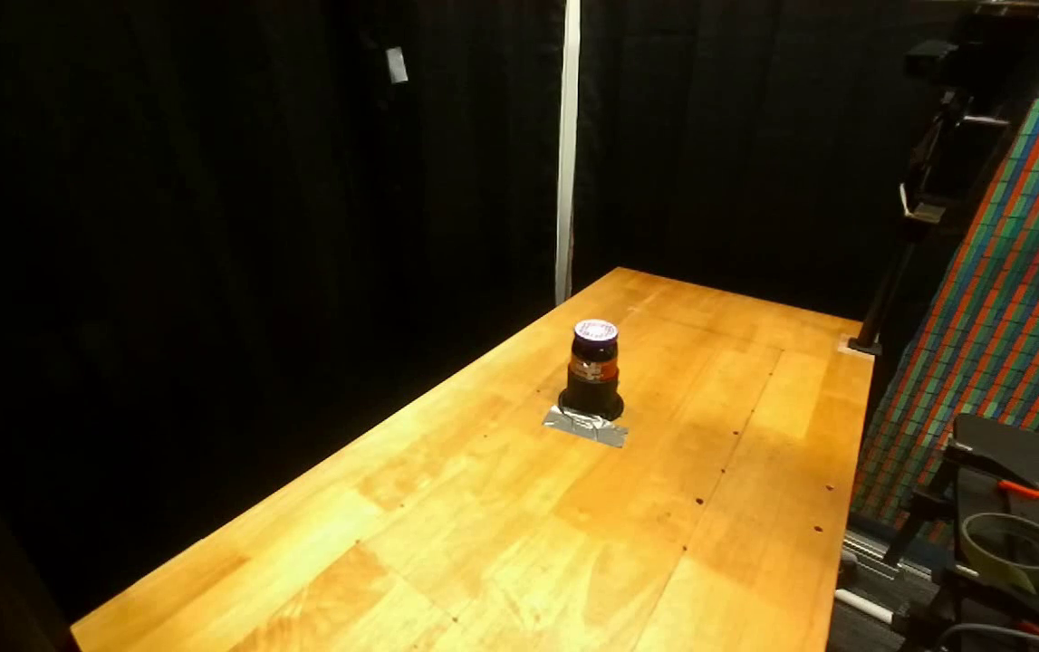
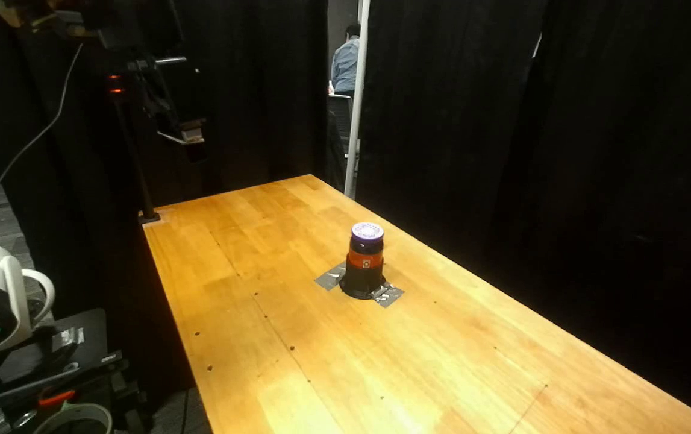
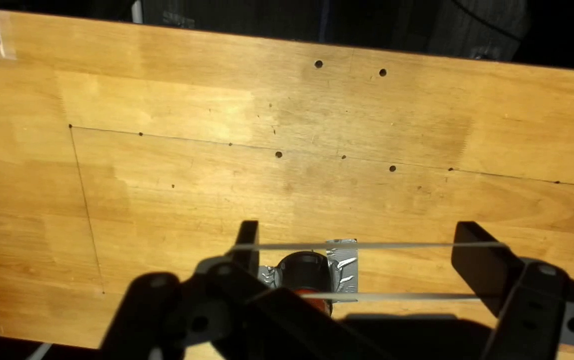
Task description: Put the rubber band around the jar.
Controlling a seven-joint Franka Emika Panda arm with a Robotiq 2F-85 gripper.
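The jar is dark with an orange label and a white and purple lid. It stands upright in both exterior views [image 1: 593, 364] [image 2: 366, 252], seated in a black holder [image 2: 361, 283] on the table. In the wrist view the jar [image 3: 320, 305] is partly hidden behind the left finger, so its lid is out of sight. My gripper [image 3: 357, 235] is open. The pale rubber band [image 3: 392, 245] is looped around both fingers, its two strands stretched across the gap. Both exterior views show the gripper, dark and hard to make out [image 1: 922, 204] [image 2: 179, 132], high up and well away from the jar.
Grey tape [image 1: 587, 427] fixes the holder to the wooden table [image 1: 501, 561]. A black pole [image 2: 147, 205] stands at a table corner. Beside the table are a black cart [image 1: 1026, 471] with a tape roll [image 1: 1014, 543] and black curtains. A person [image 2: 345, 63] shows through a curtain gap.
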